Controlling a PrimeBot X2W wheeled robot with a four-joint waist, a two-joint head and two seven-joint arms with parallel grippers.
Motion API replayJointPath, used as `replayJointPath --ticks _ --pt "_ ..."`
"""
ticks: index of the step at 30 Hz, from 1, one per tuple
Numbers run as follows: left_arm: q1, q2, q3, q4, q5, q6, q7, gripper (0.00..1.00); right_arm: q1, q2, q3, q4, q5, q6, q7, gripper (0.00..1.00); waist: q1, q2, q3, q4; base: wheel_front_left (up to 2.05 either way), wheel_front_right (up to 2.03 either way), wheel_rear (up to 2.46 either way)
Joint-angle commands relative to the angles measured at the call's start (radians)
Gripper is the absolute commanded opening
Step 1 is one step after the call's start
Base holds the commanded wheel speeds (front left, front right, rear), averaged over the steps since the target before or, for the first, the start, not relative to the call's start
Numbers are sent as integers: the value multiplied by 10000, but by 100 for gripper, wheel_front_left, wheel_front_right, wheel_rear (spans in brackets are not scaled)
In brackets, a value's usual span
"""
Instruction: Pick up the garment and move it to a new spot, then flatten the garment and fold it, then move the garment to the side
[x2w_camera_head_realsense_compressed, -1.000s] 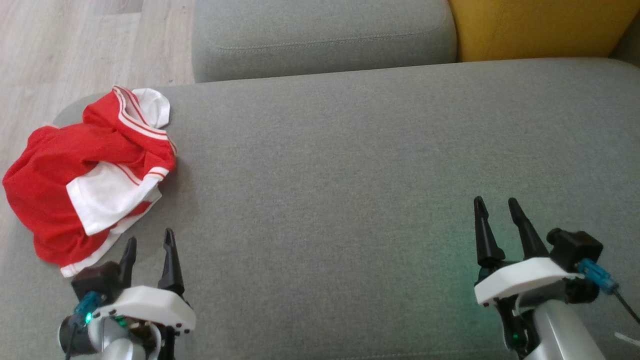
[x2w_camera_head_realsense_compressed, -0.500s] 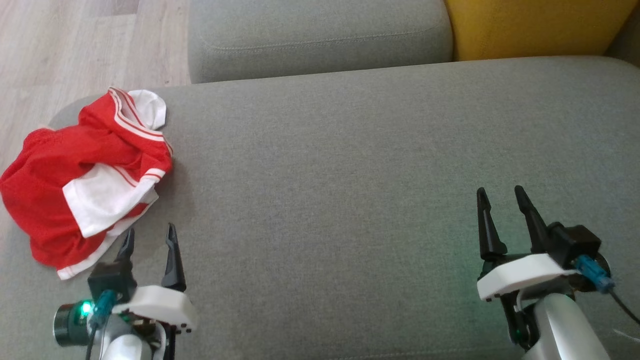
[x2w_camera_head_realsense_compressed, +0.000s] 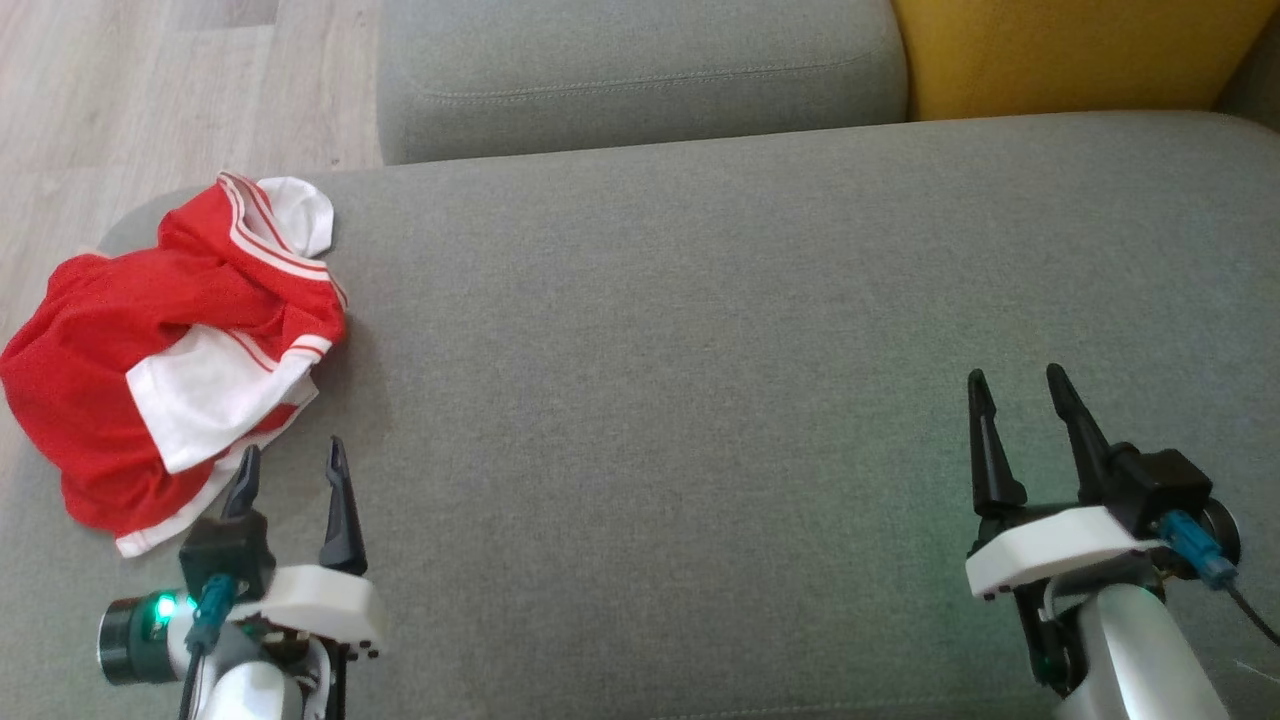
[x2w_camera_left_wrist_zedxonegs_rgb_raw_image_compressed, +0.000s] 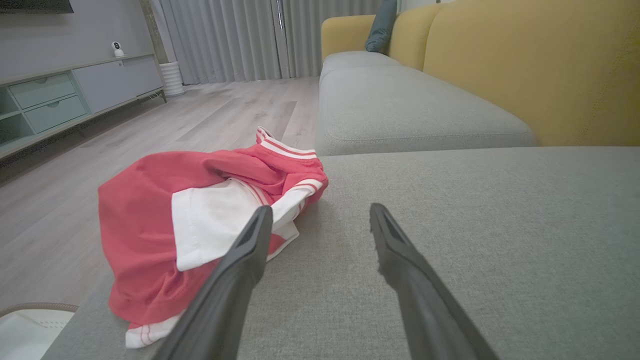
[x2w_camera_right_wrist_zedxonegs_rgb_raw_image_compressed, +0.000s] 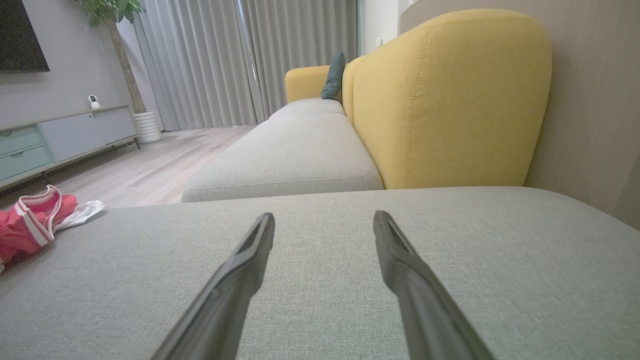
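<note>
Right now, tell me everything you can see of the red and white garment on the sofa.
The garment is a crumpled heap of red fabric, seemingly a light knit, with white panels and red-and-white striped trim. It lies unfolded at the left end of the grey seat cushion, and its outer part droops over the cushion's edge. The cushion plainly bears it. The open left gripper stands by its near hem; whether they touch cannot be told.

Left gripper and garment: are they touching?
Cannot tell. In the head view the left gripper reaches the edge of the garment; no gap or contact shows plainly.
</note>
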Motion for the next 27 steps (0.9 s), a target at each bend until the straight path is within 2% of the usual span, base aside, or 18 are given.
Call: replayJointPath --ticks 1,6,11,19,20,27 --pt "-480 111 352 -307 23 -25 -126 100 -482 -8 207 -267 -30 75 -136 100 0 0 7 11 0 0 0" --pt "-528 78 431 -296 27 -82 -126 100 -505 -8 278 -271 2 75 -136 100 0 0 40 106 0 0 0" --pt "-633 46 472 -306 30 -175 -126 100 -493 -7 565 -268 97 75 -136 100 0 0 33 594 0 0 0" --pt "-760 113 562 -299 80 -344 -126 100 -392 -7 1090 -298 499 75 -136 100 0 0 -98 2134 0 0 0" --pt "-760 113 562 -299 80 -344 -126 100 -392 -7 1090 -298 499 75 -136 100 0 0 -98 2134 0 0 0" --pt "-719 221 764 -234 88 -334 -126 100 -272 -7 1329 -257 722 75 -136 100 0 0 -185 3620 0 0 0"
